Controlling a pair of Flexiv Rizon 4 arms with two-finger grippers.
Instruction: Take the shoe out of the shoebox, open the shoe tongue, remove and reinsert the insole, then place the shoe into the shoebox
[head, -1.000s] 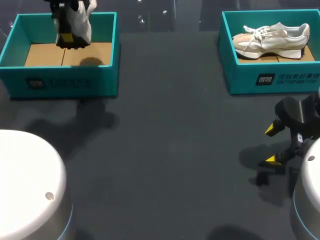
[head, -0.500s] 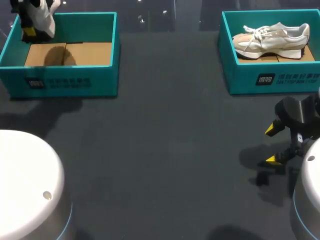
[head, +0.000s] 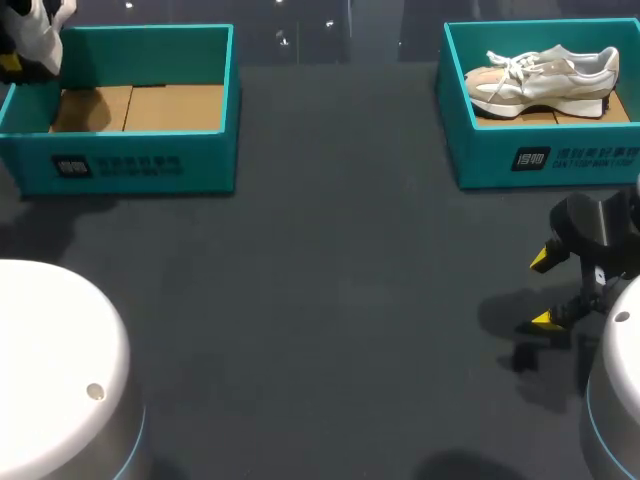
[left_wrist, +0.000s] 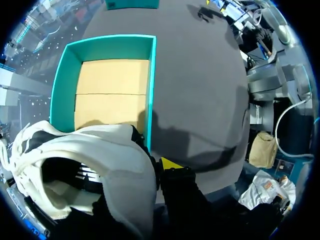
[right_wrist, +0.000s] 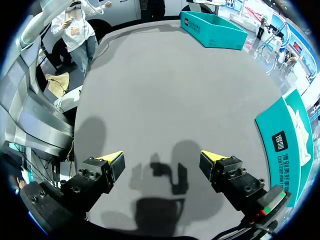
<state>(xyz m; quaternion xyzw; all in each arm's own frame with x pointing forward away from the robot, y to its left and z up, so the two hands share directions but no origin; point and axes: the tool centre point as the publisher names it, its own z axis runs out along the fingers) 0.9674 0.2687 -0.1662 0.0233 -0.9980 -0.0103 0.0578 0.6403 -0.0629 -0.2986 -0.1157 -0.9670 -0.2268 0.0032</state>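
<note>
- Head view showed the shoe (head: 38, 28) hanging in the air at the far left, by the left shoebox (head: 130, 165).
- My left gripper (left_wrist: 159, 167) pinched its side, so it could slip and fall off the table (head: 340, 300).
- My right gripper (right_wrist: 162, 160) was spread open, too far right to help.

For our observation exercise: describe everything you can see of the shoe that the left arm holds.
The white shoe is a sneaker with dark patches, seemingly soft fabric or leather. The left end effector grips its collar, holding it over the far left corner of the empty teal shoebox, apparently touching nothing else. Its opening faces the wrist camera; the sole is hidden.
</note>
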